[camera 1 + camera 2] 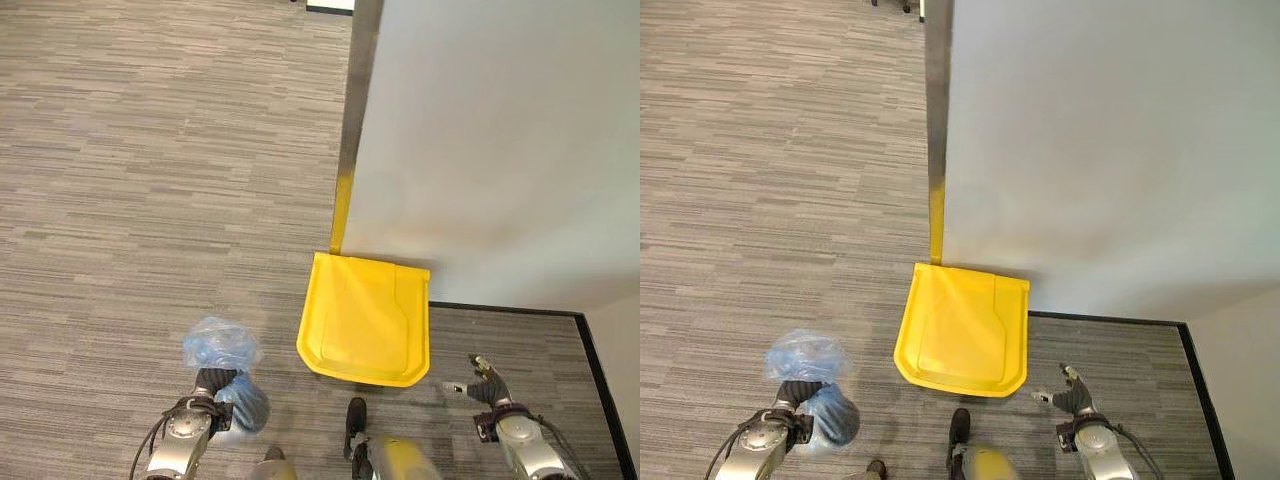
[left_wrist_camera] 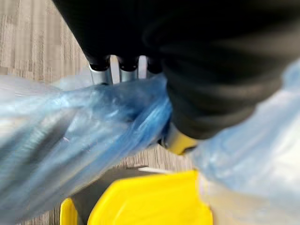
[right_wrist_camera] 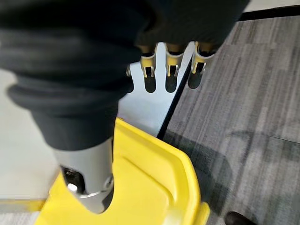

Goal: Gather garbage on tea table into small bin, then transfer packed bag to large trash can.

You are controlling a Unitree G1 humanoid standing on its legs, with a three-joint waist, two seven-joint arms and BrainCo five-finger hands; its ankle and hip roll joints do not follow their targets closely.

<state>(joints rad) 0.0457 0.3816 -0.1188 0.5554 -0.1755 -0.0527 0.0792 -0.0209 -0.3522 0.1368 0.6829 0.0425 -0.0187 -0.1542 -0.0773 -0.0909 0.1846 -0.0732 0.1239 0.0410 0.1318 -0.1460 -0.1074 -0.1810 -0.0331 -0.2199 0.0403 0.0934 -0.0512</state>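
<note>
Fingers of the left hand (image 1: 213, 385) were curled round the gathered neck of the blue plastic bag (image 1: 222, 345), the crinkled top puffing out above the fist and the fuller part hanging beside the wrist. From the left wrist view the film was bunched tight between fingers and thumb, which I judged a sensible hold: gripped at the neck, the bag would stay shut and nothing could spill on the way.

Just to that hand's right, against the foot of the pale wall (image 1: 500, 140), stood the large yellow trash can (image 1: 366, 320), its lid closed and flat. Bag and can were near each other but apart, the bag over the grey carpet (image 1: 150, 150) and not yet over the lid.

On the far side of the can the right hand (image 1: 487, 380) hung empty, fingers straight and loosely spread, thumb out, close to the can's near corner. I took it that this hand was kept free for the lid, since the can could not take the bag while shut.

By my reckoning the table work was done and only the drop into the can remained.
</note>
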